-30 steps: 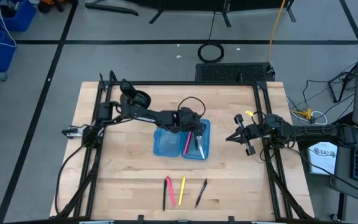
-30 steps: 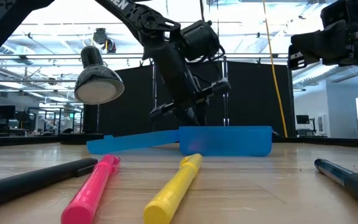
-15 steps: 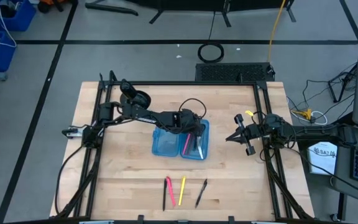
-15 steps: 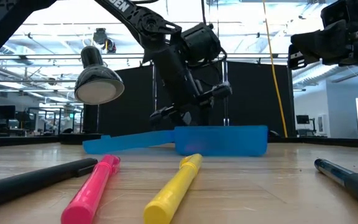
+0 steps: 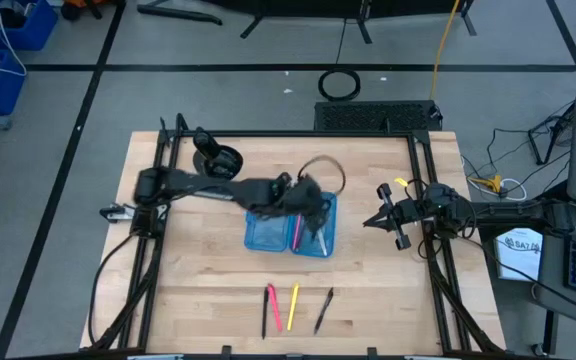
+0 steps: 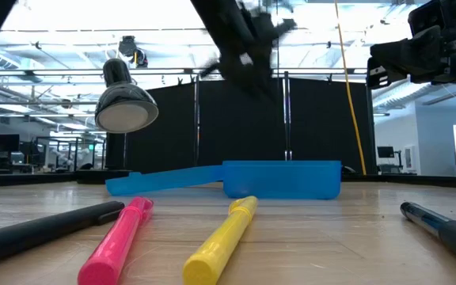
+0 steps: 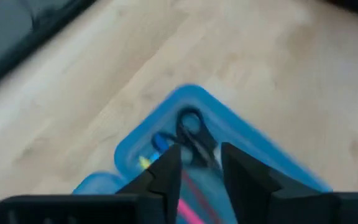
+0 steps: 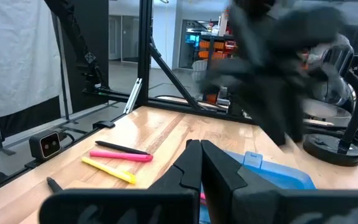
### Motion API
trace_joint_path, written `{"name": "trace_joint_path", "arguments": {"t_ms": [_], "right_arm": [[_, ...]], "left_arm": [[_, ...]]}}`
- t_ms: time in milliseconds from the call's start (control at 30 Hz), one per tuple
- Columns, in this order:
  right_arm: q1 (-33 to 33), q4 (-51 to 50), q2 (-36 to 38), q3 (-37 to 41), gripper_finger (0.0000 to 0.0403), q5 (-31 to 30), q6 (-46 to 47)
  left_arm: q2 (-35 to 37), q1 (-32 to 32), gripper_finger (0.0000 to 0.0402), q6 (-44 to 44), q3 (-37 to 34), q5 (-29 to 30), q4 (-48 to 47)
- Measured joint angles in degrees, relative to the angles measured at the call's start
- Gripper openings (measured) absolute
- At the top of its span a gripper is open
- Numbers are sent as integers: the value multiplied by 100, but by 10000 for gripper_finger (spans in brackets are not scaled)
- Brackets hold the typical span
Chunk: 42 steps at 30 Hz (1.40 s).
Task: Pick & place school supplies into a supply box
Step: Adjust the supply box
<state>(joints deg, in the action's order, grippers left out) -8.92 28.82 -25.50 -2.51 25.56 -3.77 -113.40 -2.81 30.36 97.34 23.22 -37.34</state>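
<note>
Left arm: reaches from the table's left edge across to the middle, forearm roughly level, wrist raised above the supply box (image 5: pixel 291 226); blurred in the high and low views
Left gripper (image 7: pixel 199 163): hangs clear above the box's right-hand half, pointing down; fingers (image 7: pixel 166 171) parted by a narrow gap, with nothing between them
Right arm: parked at the table's right edge, raised above the surface, wrist pointing toward the middle
Right gripper (image 8: pixel 201 152): fingers pressed together, holding nothing
Supply box: lies open and flat at mid-table, both blue halves side by side; the low view shows one half's wall standing higher than the other
Box contents: scissors (image 7: pixel 193 132) with dark handles near one rounded corner, a pink pen (image 5: pixel 296 231) lengthwise beside them; small blue and yellow items alongside cannot be identified
Supplies left on table: near the front edge, well apart from the box, lie a black pen (image 5: pixel 264 316), a pink marker (image 5: pixel 274 306), a yellow marker (image 5: pixel 293 305) and a dark pen (image 5: pixel 324 309)
Other: black desk lamp (image 5: pixel 218 159) at the table's back left
</note>
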Motion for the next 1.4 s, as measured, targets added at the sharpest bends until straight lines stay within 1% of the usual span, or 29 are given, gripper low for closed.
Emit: {"name": "trace_joint_path", "arguments": {"t_ms": [100, 167, 200, 267, 333, 400, 467, 533, 600, 667, 700, 800, 833, 867, 967, 1033, 1133, 1200, 1267, 1367, 1400], "right_arm": [[1, -51, -7, 0, 0, 0, 7], [1, -150, -6, -1, 0, 4, 7], [1, -153, -17, 1, 0, 10, 6], [1, -227, -24, 0, 0, 10, 7], [1, -221, -28, -1, 0, 12, 4], [1, -229, -28, -1, 0, 15, -3], [1, -227, -31, -1, 0, 11, -41], [1, -211, -31, 0, 0, 13, -51], [1, -208, -30, 0, 0, 15, -111], [1, -208, -30, -1, 0, 15, -247], [1, -216, -31, -1, 0, 15, -320], [1, -382, -28, -1, 0, 14, -657], [1, -448, -31, -1, 0, 12, -750], [1, -471, -31, 0, 0, 11, -790], [1, -472, -31, -1, 0, 9, -788], [1, -466, -31, -1, 0, 8, -778], [1, -466, -31, 0, 0, -71, -680], [4, -428, -31, -1, 0, -190, -455], [4, -424, -31, -1, 0, -180, -369], [27, -463, -39, 0, 0, -162, -216], [57, -466, -46, -1, 0, -178, -98]], "left_arm": [[494, -542, 71, -606, -328, 301, -90], [922, -987, 29, -1289, -690, 166, -6], [1142, -1248, 15, -1580, -933, 163, 66], [1578, -1777, 9, -1783, -1531, 312, 304], [2030, -2185, 8, -1681, -2216, 582, 653], [2654, -2418, 4, -1578, -2984, 903, 1265], [3258, -2511, 5, -1577, -3708, 966, 1971], [3788, -2480, 4, -1795, -4443, 870, 2567], [4295, -2259, 3, -2204, -5119, 502, 3220], [4780, -1962, 3, -2671, -5720, 107, 4081], [5014, -1814, 3, -2841, -6044, -193, 4504], [5385, -1348, 2, -3200, -6892, -1644, 5941], [5466, -1231, 2, -3341, -7097, -2011, 6293], [5559, -1140, 2, -3444, -7258, -2233, 6483], [5840, -959, 2, -3596, -7644, -2689, 6494], [5969, -894, 1, -3641, -7958, -2877, 6748], [6047, -915, 1, -3737, -8471, -3135, 7649], [6098, -910, 1, -3757, -8867, -3022, 8085], [6115, -869, 1, -3719, -9209, -2814, 8514], [6182, -806, 1, -3503, -9682, -2759, 9125], [6176, -795, 1, -3430, -9669, -2710, 9007]]}}
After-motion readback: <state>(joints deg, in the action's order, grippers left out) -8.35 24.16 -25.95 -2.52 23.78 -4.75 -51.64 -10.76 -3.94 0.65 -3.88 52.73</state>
